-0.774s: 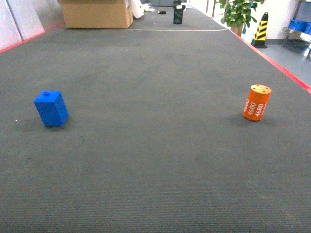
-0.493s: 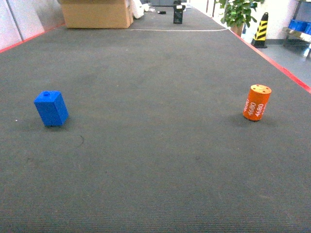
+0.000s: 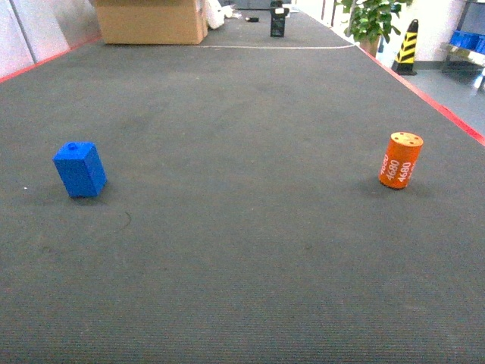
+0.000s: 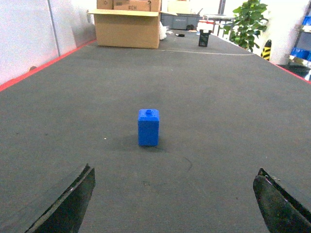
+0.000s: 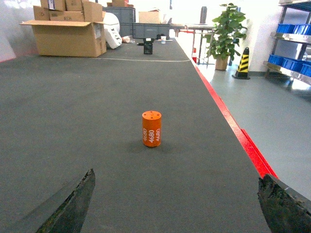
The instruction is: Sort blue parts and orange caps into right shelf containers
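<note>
Block point(image 3: 79, 170), blue with a round stud on top, stands on the dark grey tabletop point(image 3: 242, 250) at its left side in the head view, slightly tilted, nothing touching it. In the left wrist view the block point(image 4: 148, 127) stands upright, centred ahead of the left hand point(image 4: 175, 201), well apart from it; both fingers show only at the lower corners, spread wide, holding nothing.

Cap point(image 3: 401, 160), orange with white "4680" on its side and dark holes in its flat top, stands upright at the right side of the tabletop, near the red edge strip point(image 3: 432, 102), well apart from the block. In the right wrist view the cap point(image 5: 151, 128) stands centred ahead of the right hand point(image 5: 177, 204), well apart from it; the fingers sit spread at the lower corners, empty.

Beyond the tabletop: a cardboard box point(image 3: 150, 21) at the far left, a potted plant point(image 3: 371, 19) and a black-and-yellow cone point(image 3: 408, 47) at the far right. Blue crates point(image 5: 291, 29) sit on a metal shelf point(image 5: 286, 39) at the right edge of the right wrist view.
</note>
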Motion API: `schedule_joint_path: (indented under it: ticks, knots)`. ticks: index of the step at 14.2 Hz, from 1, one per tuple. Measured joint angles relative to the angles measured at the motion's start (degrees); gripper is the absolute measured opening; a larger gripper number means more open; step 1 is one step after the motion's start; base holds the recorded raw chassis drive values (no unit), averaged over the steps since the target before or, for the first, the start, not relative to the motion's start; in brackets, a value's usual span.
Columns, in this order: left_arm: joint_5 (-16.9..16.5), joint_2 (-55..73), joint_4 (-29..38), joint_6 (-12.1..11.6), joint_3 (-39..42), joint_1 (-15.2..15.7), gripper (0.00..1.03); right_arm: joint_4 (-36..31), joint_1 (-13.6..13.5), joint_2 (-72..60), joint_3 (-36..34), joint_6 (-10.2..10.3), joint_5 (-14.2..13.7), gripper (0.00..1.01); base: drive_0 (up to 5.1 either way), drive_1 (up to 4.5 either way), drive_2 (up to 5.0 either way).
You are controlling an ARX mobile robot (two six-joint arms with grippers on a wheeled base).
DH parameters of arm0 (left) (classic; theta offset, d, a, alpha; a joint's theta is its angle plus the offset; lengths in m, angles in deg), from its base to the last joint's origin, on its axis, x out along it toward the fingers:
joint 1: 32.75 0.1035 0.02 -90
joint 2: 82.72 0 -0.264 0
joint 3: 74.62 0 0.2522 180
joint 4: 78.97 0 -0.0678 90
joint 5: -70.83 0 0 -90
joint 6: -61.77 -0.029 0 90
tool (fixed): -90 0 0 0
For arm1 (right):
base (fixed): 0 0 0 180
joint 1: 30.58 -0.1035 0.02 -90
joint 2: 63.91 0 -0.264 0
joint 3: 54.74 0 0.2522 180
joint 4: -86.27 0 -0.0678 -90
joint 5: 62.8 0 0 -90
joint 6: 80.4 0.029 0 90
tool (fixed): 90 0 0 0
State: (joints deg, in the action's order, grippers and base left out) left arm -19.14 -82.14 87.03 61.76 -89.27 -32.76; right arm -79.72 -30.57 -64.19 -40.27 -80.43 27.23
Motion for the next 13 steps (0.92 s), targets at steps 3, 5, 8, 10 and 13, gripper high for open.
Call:
schedule_joint_path:
  ticks: [3, 5, 8, 10, 13]
  knots:
    - [0.00, 0.00, 0.00, 0.00, 0.00, 0.00, 0.98, 0.00, 0.00, 0.00, 0.00, 0.00, 0.00, 0.98, 0.0, 0.00, 0.0]
    - [0.00, 0.00, -0.02, 0.00, 0.00, 0.00, 0.98, 0.00, 0.00, 0.00, 0.00, 0.00, 0.00, 0.98, 0.0, 0.00, 0.0]
    - [0.00, 0.00, -0.02, 0.00, 0.00, 0.00, 0.98, 0.00, 0.00, 0.00, 0.00, 0.00, 0.00, 0.98, 0.0, 0.00, 0.0]
    - [0.00, 0.00, 0.00, 0.00, 0.00, 0.00, 0.98, 0.00, 0.00, 0.00, 0.00, 0.00, 0.00, 0.98, 0.0, 0.00, 0.0]
    - [0.00, 0.00, 0.00, 0.00, 0.00, 0.00, 0.98, 0.00, 0.00, 0.00, 0.00, 0.00, 0.00, 0.98, 0.0, 0.00, 0.0]
